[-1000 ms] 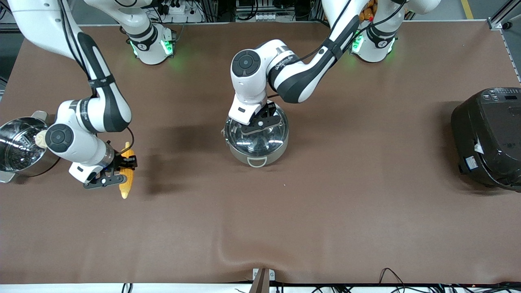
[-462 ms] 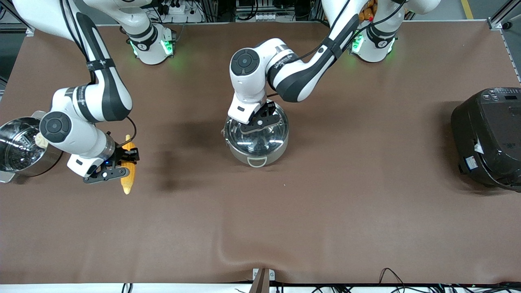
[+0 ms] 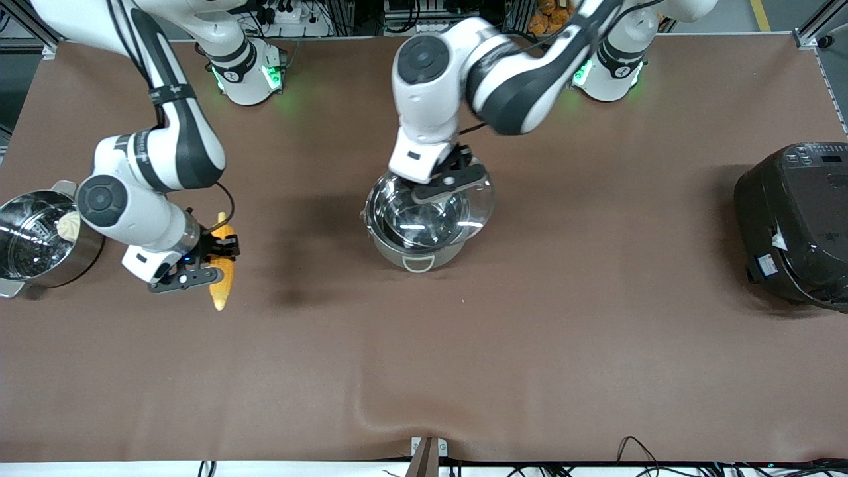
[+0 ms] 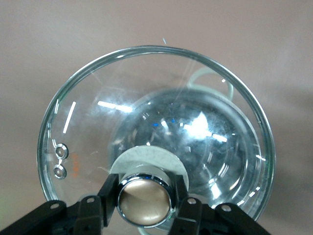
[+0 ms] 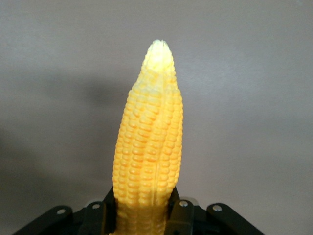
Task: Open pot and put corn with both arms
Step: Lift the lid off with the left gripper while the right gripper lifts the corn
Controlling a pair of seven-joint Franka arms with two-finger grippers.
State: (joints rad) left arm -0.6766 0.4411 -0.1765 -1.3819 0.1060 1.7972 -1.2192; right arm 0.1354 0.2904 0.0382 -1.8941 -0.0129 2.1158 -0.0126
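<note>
Step in hand: lid removal by the left arm, corn delivery by the right arm.
Left pincer (image 4: 145, 208): closed on the copper knob (image 4: 145, 201) of the glass lid (image 3: 464, 199); lid held in the air, over the pot's rim on the side toward the left arm's end of the bench.
Pot (image 3: 416, 228): mid-bench, mouth partly uncovered, interior appears empty.
Right pincer (image 3: 207, 262): clamped on the corn (image 3: 222, 268) around its middle; cob in the air over bare bench (image 3: 424, 371), between the steamer pot (image 3: 40, 238) and the pot.
Lid procedure: move the lid fully off the mouth before the cob arrives; keep it level.
Corn procedure: centre the cob over the opening, lower it inside, then release.
Risk: arm collision over the pot; stagger the two motions.
</note>
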